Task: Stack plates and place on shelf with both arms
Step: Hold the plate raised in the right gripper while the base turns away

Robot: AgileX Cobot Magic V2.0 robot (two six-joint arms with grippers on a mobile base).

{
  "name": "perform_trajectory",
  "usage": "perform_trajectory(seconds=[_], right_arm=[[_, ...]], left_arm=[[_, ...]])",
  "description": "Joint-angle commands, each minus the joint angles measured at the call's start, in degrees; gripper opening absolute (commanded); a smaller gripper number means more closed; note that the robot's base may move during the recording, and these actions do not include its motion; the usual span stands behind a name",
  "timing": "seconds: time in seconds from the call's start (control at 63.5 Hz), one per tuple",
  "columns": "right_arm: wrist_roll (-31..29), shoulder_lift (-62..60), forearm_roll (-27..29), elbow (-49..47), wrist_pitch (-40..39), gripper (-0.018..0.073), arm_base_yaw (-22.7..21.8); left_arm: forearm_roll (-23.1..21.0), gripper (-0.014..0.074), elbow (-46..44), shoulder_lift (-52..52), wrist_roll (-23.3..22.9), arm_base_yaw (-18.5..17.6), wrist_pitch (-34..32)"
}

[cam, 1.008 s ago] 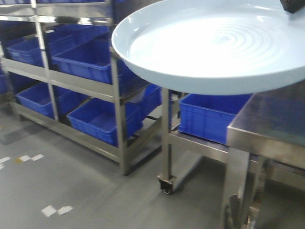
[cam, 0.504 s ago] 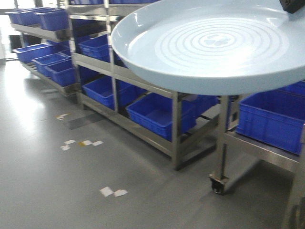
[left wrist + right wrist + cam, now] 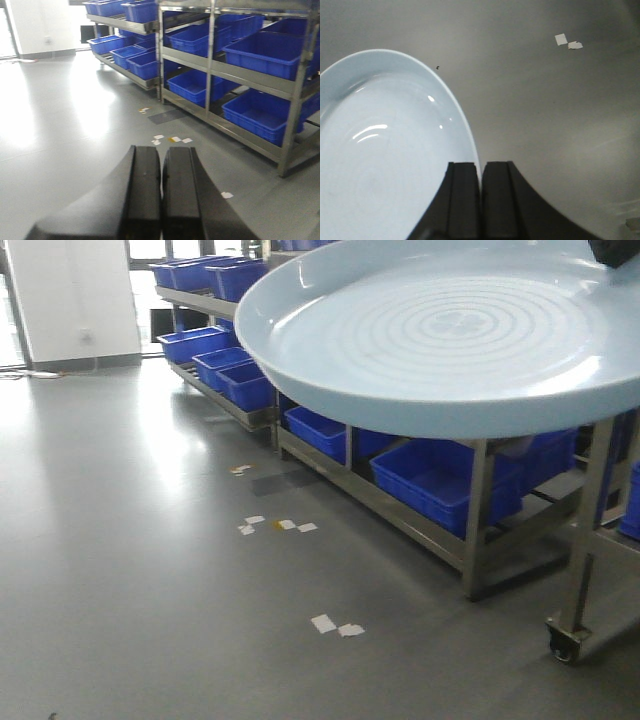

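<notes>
One plate (image 3: 440, 340) sits rim-gripped in the right pincer (image 3: 480, 167); left pincer (image 3: 161, 151) clenched empty.

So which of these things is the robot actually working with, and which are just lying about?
Part of the job: the plate, the right gripper pinching its rim, the left gripper (shut, empty), the shelf.
Just lying about: blue crates, white scraps on the floor, a caster wheel.
</notes>
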Motion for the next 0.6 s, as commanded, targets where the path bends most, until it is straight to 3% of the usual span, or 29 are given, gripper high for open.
perform_trajectory(seconds=[0.0,0.583], right_arm=[[-0.36,-0.99,1.15,-1.59,-3.50,0.0056,0.13],[-0.36,-0.99,1.15,-1.59,-3.50,0.0056,0.13]], left_arm=[[-0.43,0.0102,1.32,-1.11,-0.05,-0.32,-4.93],[-0.43,0.0102,1.32,-1.11,-0.05,-0.32,-4.93]])
